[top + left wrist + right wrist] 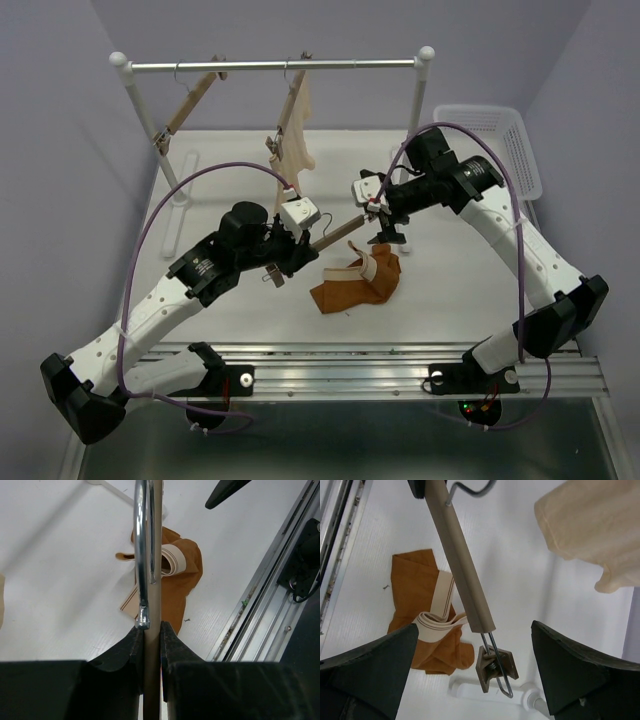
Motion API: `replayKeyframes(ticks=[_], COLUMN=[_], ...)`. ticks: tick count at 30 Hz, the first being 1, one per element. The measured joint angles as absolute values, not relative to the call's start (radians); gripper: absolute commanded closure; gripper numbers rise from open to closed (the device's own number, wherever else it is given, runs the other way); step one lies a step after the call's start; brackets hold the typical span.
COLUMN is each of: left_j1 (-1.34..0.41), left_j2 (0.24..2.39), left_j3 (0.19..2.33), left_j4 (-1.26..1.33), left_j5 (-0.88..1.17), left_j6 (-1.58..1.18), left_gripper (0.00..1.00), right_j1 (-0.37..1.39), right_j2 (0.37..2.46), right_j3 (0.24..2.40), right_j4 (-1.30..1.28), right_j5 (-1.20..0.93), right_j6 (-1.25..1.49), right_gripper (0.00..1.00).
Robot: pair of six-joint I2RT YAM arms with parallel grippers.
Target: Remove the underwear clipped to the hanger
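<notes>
At the middle of the top view, the left gripper (290, 245) is clamped on the hanger (340, 232), which sticks out to the right and slightly upward in the frame, above the white table (450, 300). Its wrist view shows the two black jaws pressed narrow against the wooden bar (157, 540), with the metal hook (141, 555) running alongside the bar just above the fingertips. At the bar's far end the right gripper (383, 222) stands wide: in its own wrist view the fingers (380, 665) sit at the lower left and lower right of the frame, well apart from the bar (460, 555) and from the metal clip (495, 665) that dangles from its tip, touching neither. The underwear (355, 285) lies crumpled on the table just below centre of the top view, under the hanger's free end, with its pale striped waistband (437, 622) folded on top; it is off the clip. A cream garment (297, 130) hangs from the rack (270, 66) at the top of the frame, beside another hanger (190, 105) at the upper left, and a white basket (500, 140) sits at the upper right.
</notes>
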State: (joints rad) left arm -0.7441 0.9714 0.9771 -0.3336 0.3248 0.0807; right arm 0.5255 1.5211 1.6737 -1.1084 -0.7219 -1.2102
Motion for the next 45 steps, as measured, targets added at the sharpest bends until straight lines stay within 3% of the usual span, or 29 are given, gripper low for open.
replayKeyframes(ticks=[8, 13, 17, 18, 19, 20, 22, 23, 25, 34, 45], left_j1=[-0.744, -0.744, -0.744, -0.744, -0.744, -0.744, -0.745, -0.745, -0.744, -0.744, -0.744], left_j2=[0.991, 0.992, 0.992, 0.991, 0.989, 0.986, 0.978, 0.973, 0.963, 0.904, 0.762], left_j3=[0.982, 0.982, 0.984, 0.984, 0.984, 0.984, 0.984, 0.984, 0.986, 1.027, 1.071], left_j4=[-0.332, -0.331, -0.331, -0.331, -0.332, -0.337, -0.35, -0.355, -0.351, -0.342, -0.321], left_j5=[0.325, 0.326, 0.319, 0.313, 0.31, 0.305, 0.298, 0.295, 0.266, 0.02, -0.598], left_j6=[0.076, 0.076, 0.075, 0.073, 0.073, 0.081, 0.105, 0.109, 0.086, -0.013, -0.295], left_gripper=[1.0, 1.0, 1.0, 0.99, 0.94, 0.82, 0.61, 0.3, 0.01, 0.01, 0.01], right_j1=[0.533, 0.569, 0.604, 0.613, 0.617, 0.621, 0.628, 0.63, 0.636, 0.635, 0.589], right_j2=[1.512, 1.579, 1.634, 1.646, 1.652, 1.66, 1.673, 1.673, 1.67, 1.61, 1.567], right_j3=[1.659, 1.676, 1.691, 1.692, 1.693, 1.699, 1.714, 1.714, 1.714, 1.638, 1.551], right_j4=[-1.063, -1.051, -1.047, -1.048, -1.048, -1.052, -1.097, -1.105, -1.114, -0.974, -0.717], right_j5=[-0.883, -0.897, -0.866, -0.852, -0.843, -0.834, -0.838, -0.839, -0.833, -0.599, -0.084], right_j6=[-1.208, -1.171, -1.153, -1.145, -1.134, -1.129, -1.137, -1.14, -1.124, -0.962, -0.572], right_gripper=[0.01, 0.19, 0.59, 0.76, 0.84, 0.99, 0.99, 0.99, 0.99, 0.99, 0.99])
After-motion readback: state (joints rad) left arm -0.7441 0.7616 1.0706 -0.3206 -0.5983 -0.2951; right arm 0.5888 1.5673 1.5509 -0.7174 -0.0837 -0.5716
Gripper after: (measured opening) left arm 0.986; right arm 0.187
